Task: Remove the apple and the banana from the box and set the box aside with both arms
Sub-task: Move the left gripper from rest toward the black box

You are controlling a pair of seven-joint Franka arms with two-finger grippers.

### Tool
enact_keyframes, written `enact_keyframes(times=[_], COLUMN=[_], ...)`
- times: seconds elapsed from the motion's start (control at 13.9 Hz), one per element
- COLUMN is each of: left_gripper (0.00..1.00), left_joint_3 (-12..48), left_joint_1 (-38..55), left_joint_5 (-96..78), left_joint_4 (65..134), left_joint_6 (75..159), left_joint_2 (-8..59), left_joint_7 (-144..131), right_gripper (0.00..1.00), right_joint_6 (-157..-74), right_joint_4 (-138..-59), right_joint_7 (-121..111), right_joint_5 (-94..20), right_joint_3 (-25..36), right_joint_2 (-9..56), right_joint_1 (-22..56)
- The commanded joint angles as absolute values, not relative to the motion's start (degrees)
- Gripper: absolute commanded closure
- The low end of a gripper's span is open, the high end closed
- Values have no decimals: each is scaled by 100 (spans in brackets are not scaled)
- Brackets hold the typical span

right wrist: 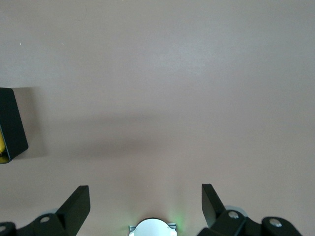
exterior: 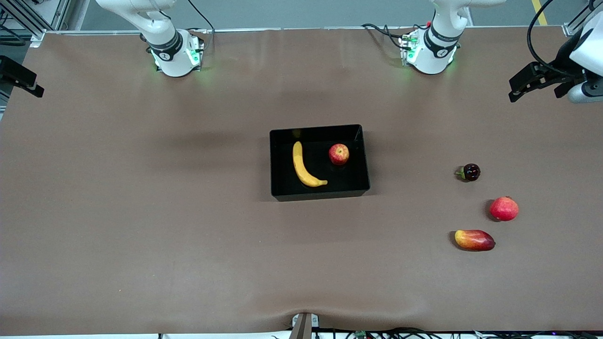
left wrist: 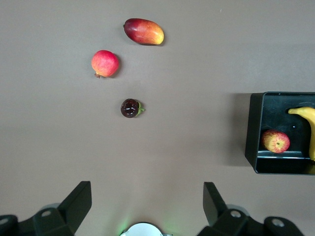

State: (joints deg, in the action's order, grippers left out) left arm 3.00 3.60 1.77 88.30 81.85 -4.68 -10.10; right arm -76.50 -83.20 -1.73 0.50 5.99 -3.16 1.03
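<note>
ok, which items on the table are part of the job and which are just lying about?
Job items:
- banana, in the black tray
- streaked apple, in the tray beside it
- black tray, mid-table
- left gripper and right gripper, both open and raised, holding nothing

Lying about, toward the left arm's end:
- dark round fruit
- plain red fruit
- mango

High front camera, two downward wrist cameras

The desk [exterior: 141, 212] is plain brown. At centre frame, the tray [exterior: 319, 193] is glossy black, the banana [exterior: 304, 167] yellow, the apple [exterior: 338, 154] red with yellow streaks. At lower right, a dark maroon fruit [exterior: 470, 172], a plain red fruit [exterior: 504, 209], a red-orange mango [exterior: 474, 240].
</note>
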Motion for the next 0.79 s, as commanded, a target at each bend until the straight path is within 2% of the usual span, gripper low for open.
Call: enact_keyframes(times=[0.0,0.43,0.72], left_gripper=[0,0,0], left_joint_3=[308,325,851], left_joint_1=[378,439,466], left_joint_5=[255,246,89], left_joint_4=[8657,8666,8965], left_joint_6=[8051,7972,7936], left_joint_2=[-387,-255,-124], left_joint_7=[-984,-1037,-2132], right_gripper=[0,0,0], right_joint_6=[-7603,-7611,-7611], right_joint_4=[-8288,-8288,-8288], right_joint_7=[-246,-246,-246], right_joint_5=[88,88,88], right_joint_3=[527,527,527], right_joint_2=[-316,-316,-316], right_joint_1=[-18,-18,-18])
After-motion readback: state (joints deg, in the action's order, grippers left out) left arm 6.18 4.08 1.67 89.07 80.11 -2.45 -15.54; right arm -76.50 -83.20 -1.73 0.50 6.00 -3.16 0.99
